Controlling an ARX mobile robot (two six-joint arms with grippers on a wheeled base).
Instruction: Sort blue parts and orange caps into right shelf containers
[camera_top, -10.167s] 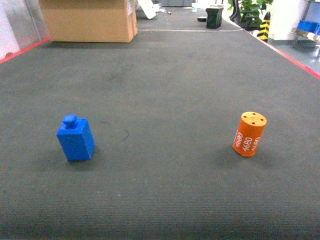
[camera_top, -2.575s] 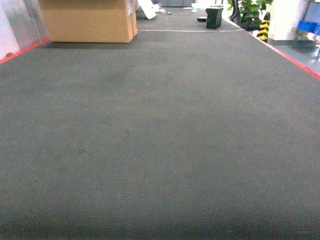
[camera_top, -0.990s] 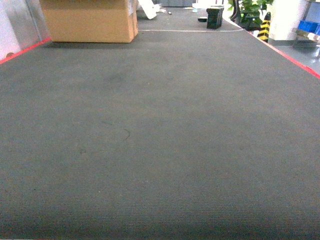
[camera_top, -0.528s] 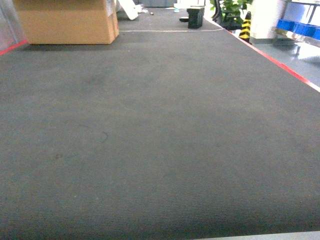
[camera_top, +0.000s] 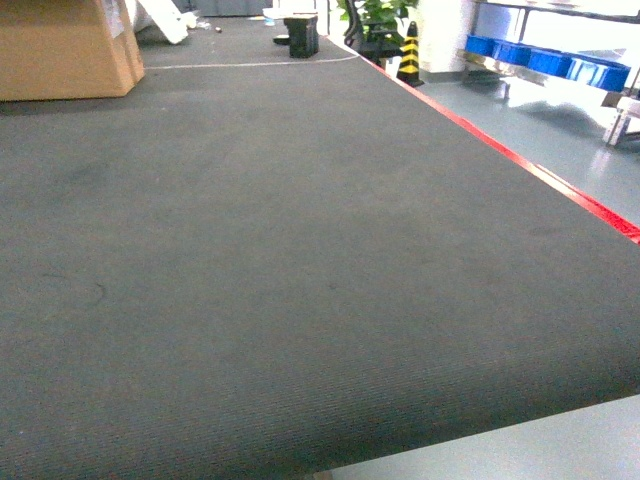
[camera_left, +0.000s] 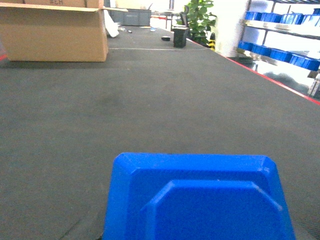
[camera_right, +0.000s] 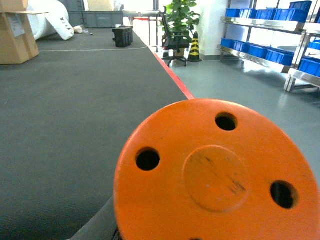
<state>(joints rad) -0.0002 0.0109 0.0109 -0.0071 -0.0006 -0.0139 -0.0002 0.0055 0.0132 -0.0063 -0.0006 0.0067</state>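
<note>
A blue part (camera_left: 200, 200) fills the bottom of the left wrist view, held up above the dark carpet; the left gripper's fingers are hidden behind it. The round holed end of an orange cap (camera_right: 215, 175) fills the bottom of the right wrist view in the same way, hiding the right gripper's fingers. Neither arm nor either piece shows in the head view. The right shelf containers (camera_top: 545, 62) are bright-blue crates in a row on a metal rack at the far right. The same crates (camera_right: 255, 50) show across the grey floor in the right wrist view.
Dark carpet (camera_top: 250, 250) ends at a red tape line (camera_top: 520, 165) with grey floor (camera_top: 560, 130) beyond it. A cardboard box (camera_top: 60, 50) stands far left. A black bin (camera_top: 302, 37), a striped cone (camera_top: 408, 62) and a plant (camera_top: 375, 15) stand at the back.
The head view has swung right: the box slid to the left edge and the rack of blue crates came into sight. The blue part and orange cap stood on the carpet ten seconds ago.
</note>
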